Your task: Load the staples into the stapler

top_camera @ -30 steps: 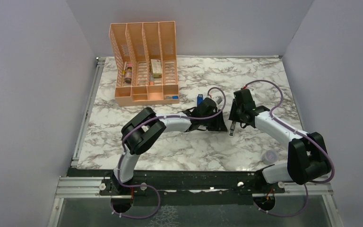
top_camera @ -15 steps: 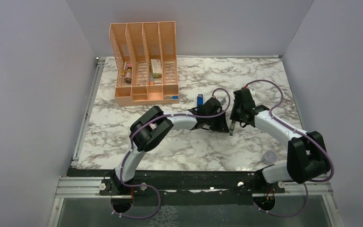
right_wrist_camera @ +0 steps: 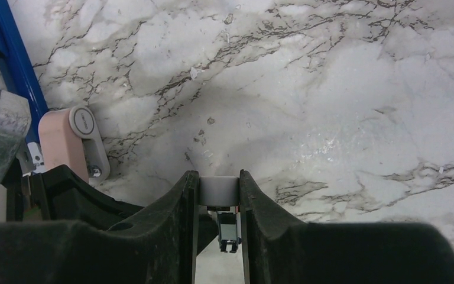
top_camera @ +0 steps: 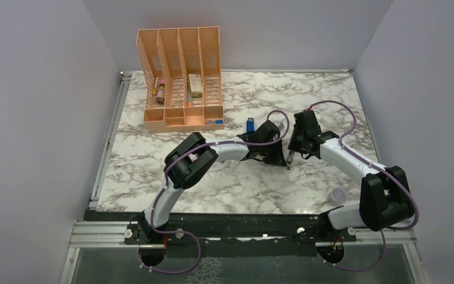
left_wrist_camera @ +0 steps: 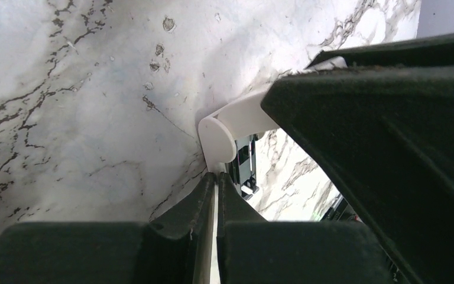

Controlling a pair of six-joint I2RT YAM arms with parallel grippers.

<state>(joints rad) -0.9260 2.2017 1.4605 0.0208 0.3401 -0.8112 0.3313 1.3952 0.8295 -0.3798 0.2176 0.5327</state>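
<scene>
The stapler (top_camera: 249, 125) is the white thing with the silvery metal part at my grippers. In the right wrist view it is the white and silvery thing between the fingers. My right gripper (top_camera: 291, 155) is shut on the stapler, with its silvery metal part (right_wrist_camera: 227, 228) hanging under it. My left gripper (top_camera: 276, 155) is right beside it. Its fingers (left_wrist_camera: 204, 198) are shut to a hairline gap, their tips at the rounded end of the stapler. I cannot tell whether they pinch anything. The staples tray and red-pink box do not show.
A peach desk organiser (top_camera: 180, 115) with a few small items stands at the back left. A pale pink oval piece (right_wrist_camera: 74, 142) lies next to a blue bar. A small clear cup (top_camera: 336, 195) sits near the right arm's base. Grey walls enclose the table.
My left arm's elbow has swung right and its gripper has closed in on the right gripper. The right gripper has barely moved and has just closed on the stapler.
</scene>
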